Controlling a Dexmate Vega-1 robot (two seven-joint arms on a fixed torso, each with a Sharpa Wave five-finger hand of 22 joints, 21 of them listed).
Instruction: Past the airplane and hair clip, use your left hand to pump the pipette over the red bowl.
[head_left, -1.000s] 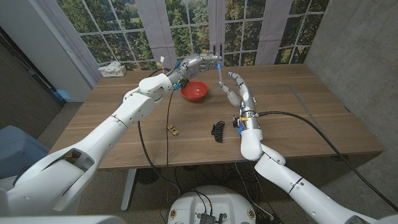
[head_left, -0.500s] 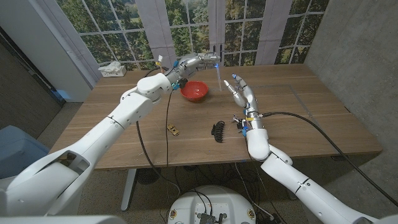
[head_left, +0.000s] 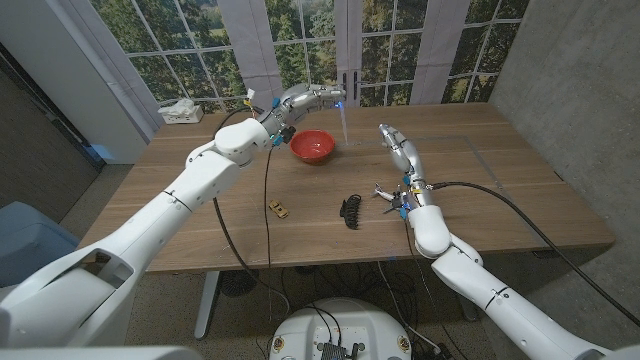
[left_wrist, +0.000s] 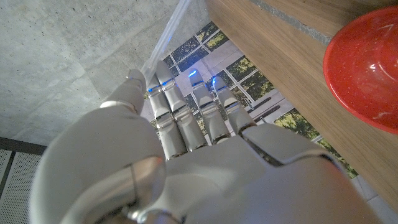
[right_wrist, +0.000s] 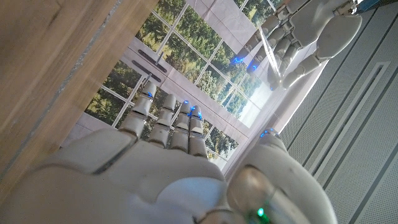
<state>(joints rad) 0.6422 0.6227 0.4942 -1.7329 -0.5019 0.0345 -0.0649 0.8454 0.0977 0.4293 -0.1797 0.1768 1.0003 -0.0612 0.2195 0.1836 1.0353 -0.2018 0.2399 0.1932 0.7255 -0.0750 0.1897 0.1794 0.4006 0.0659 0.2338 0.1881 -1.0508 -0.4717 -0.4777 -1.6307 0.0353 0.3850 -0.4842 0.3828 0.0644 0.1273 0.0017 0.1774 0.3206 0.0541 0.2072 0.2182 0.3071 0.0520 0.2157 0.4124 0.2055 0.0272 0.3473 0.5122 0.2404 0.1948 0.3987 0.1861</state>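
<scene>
right hand (head_left: 396, 146) back from pipette (head_left: 343, 120)

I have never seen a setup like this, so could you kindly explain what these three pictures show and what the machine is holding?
It is a two-armed robot with humanlike hands at a wooden table. The wide picture looks down from its head; the other two come from cameras on its wrists, so they appear turned. The left hand holds a clear pipette in the air beside a red bowl. The right hand is open and holds nothing. On the table also lie a black hair clip, a small toy airplane and a small tan object.
</scene>
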